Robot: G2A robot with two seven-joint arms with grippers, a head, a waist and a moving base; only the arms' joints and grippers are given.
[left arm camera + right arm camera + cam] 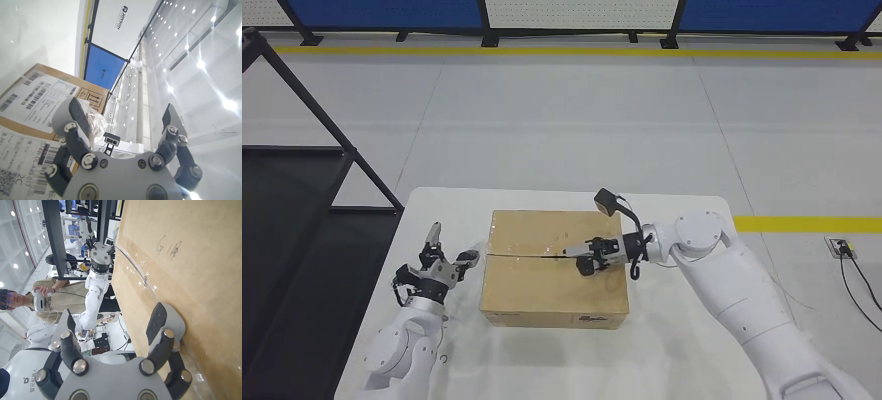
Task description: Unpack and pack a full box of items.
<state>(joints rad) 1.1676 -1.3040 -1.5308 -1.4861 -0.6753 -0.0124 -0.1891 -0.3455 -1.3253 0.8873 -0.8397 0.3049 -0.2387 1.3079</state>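
Top view, count: one closed box [552, 285] is set on one white table [682, 340].
Top view, places: the right gripper [575, 256] is held over the box's taped seam; the left gripper [452, 247] is set just beside the box's side.
Left wrist view: jaws are spread wide, nothing gripped; one crumpled clear scrap [94, 125] is seen against one finger [79, 113]; two white labels [37, 98] are stuck on the box.
Right wrist view: jaws are spread wide, nothing gripped; one finger [157, 321] is laid on the box top.
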